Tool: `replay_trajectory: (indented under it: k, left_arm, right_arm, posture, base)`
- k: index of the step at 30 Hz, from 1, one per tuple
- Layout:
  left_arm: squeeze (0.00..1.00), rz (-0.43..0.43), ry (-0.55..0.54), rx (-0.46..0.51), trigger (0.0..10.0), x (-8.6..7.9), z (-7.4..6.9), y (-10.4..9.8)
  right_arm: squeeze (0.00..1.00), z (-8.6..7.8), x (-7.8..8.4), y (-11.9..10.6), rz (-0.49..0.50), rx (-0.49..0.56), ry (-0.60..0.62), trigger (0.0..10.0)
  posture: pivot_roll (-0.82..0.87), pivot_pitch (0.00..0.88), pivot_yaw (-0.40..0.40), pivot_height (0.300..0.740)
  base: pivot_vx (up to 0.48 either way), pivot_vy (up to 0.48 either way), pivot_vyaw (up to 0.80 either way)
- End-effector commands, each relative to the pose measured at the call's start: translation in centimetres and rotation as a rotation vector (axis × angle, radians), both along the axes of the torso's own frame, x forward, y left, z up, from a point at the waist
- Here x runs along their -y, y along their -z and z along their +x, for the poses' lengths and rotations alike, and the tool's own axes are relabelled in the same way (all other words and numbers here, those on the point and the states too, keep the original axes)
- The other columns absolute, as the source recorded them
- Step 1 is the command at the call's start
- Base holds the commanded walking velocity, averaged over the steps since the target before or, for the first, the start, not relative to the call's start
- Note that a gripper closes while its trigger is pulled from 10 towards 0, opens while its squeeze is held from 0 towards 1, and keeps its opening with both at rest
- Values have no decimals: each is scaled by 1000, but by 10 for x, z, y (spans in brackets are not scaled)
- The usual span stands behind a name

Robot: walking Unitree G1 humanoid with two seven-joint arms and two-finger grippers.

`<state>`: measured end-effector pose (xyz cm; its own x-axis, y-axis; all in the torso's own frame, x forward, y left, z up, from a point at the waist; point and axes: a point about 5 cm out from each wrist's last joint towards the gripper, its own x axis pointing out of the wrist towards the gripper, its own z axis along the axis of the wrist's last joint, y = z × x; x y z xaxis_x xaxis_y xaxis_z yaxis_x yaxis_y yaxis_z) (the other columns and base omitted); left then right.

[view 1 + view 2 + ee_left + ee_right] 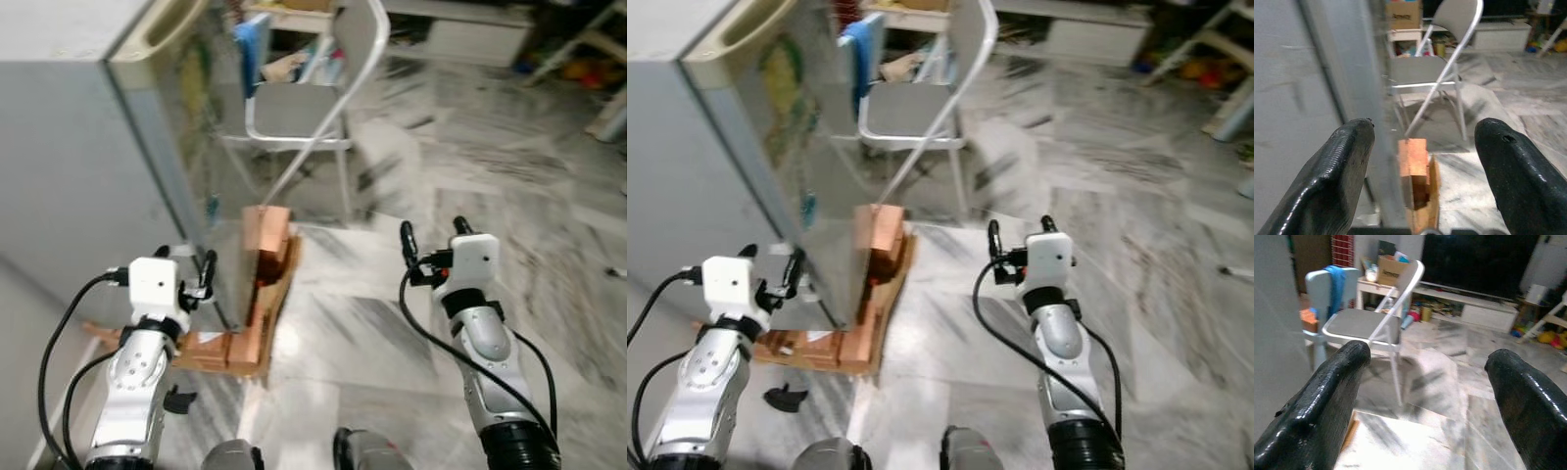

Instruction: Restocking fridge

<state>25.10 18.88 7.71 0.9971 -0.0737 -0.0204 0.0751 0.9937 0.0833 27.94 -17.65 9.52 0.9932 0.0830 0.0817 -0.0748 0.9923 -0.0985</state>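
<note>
Fridge (78,166) door looks closed; both hands, left hand (186,269) and right hand (431,240), spread apart, hold nothing, so progress can't be judged.

The floor (470,176) is grey-and-white veined marble, glossy under the light. A grey folding chair (313,108) with a metal frame stands on it. Behind the chair is a small white table (1371,284) carrying a cardboard box (1391,267), and a pale blue chair (1327,289) with a blue cloth (1337,284) over its back. A large dark screen (1479,262) fills the far wall above a low white cabinet (1484,316). Colourful toys (1547,338) lie near white legs at the far side.
</note>
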Motion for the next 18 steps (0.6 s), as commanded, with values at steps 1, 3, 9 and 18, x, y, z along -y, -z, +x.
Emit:
replay_trajectory:
  k: [1,3,9,18]
  left_arm:
    - [0,4,-13,-3,10000,-4,-2,1]
    - [0,2,-20,-4,10000,-4,-2,1]
    - [0,7,-36,-3,10000,-7,0,1]
    - [0,20,-13,12,10000,-5,1,-2]
  right_arm:
    - [0,1,-4,-3,0,6,-14,10000]
    - [0,1,-4,-3,-1,7,-15,10000]
    - [0,1,-5,-4,-7,12,-19,10000]
    - [0,6,-13,-11,-13,40,-37,10000]
  posture:
    - [72,91,-7,740]
    - [71,93,-7,740]
    - [69,104,-2,740]
    - [65,119,16,740]
  base:
    - [0,0,-800]
    - [0,0,-800]
    - [0,81,-353]
    - [0,61,-267]
